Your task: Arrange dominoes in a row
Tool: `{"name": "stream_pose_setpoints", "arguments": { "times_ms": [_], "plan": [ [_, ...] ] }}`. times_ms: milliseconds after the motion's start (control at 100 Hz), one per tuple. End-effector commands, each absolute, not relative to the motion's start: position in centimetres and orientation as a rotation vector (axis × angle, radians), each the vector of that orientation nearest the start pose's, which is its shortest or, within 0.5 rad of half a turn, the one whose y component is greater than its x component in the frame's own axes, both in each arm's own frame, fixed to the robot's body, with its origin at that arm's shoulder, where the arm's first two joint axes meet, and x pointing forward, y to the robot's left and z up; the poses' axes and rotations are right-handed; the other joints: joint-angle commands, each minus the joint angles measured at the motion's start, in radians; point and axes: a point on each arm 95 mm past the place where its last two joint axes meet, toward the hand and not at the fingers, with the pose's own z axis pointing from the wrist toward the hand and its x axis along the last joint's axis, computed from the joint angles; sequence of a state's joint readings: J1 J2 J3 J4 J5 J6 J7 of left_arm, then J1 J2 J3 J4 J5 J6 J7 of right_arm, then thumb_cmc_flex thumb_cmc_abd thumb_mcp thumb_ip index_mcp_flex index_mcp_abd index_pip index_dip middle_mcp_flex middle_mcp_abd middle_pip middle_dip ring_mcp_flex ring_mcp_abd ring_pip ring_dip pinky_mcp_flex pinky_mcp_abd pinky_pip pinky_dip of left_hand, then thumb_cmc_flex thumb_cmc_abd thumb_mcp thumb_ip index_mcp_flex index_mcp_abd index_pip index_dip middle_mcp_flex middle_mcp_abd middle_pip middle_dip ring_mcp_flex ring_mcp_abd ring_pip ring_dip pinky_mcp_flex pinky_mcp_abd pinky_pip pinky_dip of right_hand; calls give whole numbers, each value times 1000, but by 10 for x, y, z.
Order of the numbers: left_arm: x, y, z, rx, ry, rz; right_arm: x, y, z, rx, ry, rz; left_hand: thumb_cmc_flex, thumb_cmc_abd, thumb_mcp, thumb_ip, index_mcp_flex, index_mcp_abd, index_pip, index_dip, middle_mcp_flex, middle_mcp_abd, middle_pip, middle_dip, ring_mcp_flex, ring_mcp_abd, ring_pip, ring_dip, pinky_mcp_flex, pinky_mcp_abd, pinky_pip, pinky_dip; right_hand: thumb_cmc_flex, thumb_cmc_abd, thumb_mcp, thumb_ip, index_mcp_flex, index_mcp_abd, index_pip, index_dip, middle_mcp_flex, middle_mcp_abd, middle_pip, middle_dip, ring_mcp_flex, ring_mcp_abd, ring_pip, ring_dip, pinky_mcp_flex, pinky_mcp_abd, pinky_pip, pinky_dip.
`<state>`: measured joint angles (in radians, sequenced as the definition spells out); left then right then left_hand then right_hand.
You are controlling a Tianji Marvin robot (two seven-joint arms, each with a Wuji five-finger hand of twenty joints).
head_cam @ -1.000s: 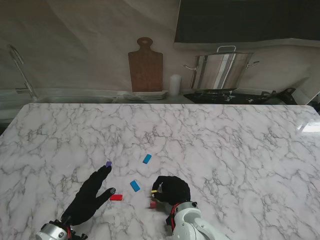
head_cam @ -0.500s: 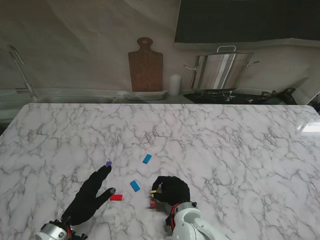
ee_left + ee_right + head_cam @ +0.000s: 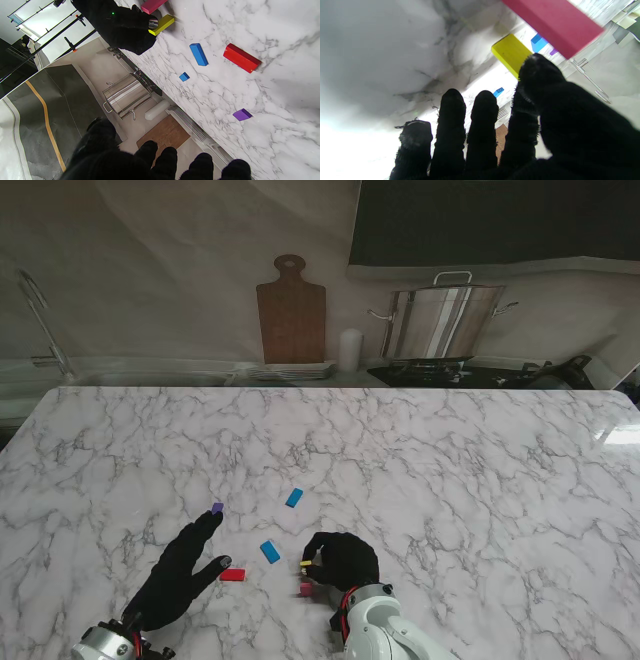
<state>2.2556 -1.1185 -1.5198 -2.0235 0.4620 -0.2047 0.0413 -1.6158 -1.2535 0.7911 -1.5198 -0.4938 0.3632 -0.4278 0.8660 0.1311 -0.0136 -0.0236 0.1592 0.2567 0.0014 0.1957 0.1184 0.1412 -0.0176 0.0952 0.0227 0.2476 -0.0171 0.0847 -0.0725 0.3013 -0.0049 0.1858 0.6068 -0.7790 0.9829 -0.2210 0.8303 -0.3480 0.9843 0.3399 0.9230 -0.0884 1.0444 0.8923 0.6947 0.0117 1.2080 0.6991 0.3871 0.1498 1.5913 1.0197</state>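
Barely shifted, your right robot hand (image 3: 343, 560) curls at the yellow domino (image 3: 307, 562); whether it grips, you cannot tell. Pink domino (image 3: 306, 589) lies alongside; left robot hand (image 3: 180, 575) rests spread, empty

Between my hands, blue domino (image 3: 270, 551) and red domino (image 3: 232, 574) obstruct, seemingly; far worktop (image 3: 480, 460) lies open.

right hand (image 3: 495, 140) thumb touching yellow domino (image 3: 511, 53) | pink domino (image 3: 551, 26) beside it
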Motion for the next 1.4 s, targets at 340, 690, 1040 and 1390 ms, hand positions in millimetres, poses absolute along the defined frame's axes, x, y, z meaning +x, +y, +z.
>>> {"name": "stream_pose_setpoints", "arguments": {
  "times_ms": [340, 690, 1040, 1390],
  "plan": [
    [226, 24, -327, -1842, 1160, -1899, 307, 138, -413, -2470, -1571, -2099, 15, 14, -9, 23, -25, 2, -22, -19, -30, -12, -7, -5, -22, -28, -6, -13, 1, -22, 3, 13, -46, 11, 2, -18, 37, 5, 19, 17, -25, -14, 27, 6, -31, 4, 10, 17, 1, -40, 42, 26],
    [226, 23, -327, -1843, 1161, -1899, 307, 138, -413, -2470, -1577, -2091, 15, 14, -9, 23, -24, 3, -21, -19, -30, -12, -7, -5, -22, -29, -6, -14, 1, -22, 3, 13, -49, -4, 6, -17, -3, 46, -12, -19, -60, -3, 3, -6, -55, 7, -6, 13, -12, -46, 38, 31],
    [226, 24, -327, -1842, 1159, -1899, 307, 138, -412, -2467, -1586, -2086, 15, 14, -9, 23, -24, 3, -22, -19, -30, -12, -7, -5, -22, -29, -6, -14, 2, -22, 3, 13, -49, -19, 9, -18, -56, 72, -37, -39, -95, -4, -8, -11, -76, 1, -15, 13, -22, -53, 34, 34],
    [226, 24, -327, -1841, 1158, -1899, 306, 137, -412, -2462, -1589, -2084, 16, 14, -9, 23, -24, 3, -21, -20, -30, -13, -7, -5, -22, -29, -6, -14, 2, -22, 3, 13, -46, -28, 23, -14, -69, 80, -57, -34, -113, -9, -8, -13, -85, -3, -19, 13, -29, -56, 31, 37]
  ]
}}
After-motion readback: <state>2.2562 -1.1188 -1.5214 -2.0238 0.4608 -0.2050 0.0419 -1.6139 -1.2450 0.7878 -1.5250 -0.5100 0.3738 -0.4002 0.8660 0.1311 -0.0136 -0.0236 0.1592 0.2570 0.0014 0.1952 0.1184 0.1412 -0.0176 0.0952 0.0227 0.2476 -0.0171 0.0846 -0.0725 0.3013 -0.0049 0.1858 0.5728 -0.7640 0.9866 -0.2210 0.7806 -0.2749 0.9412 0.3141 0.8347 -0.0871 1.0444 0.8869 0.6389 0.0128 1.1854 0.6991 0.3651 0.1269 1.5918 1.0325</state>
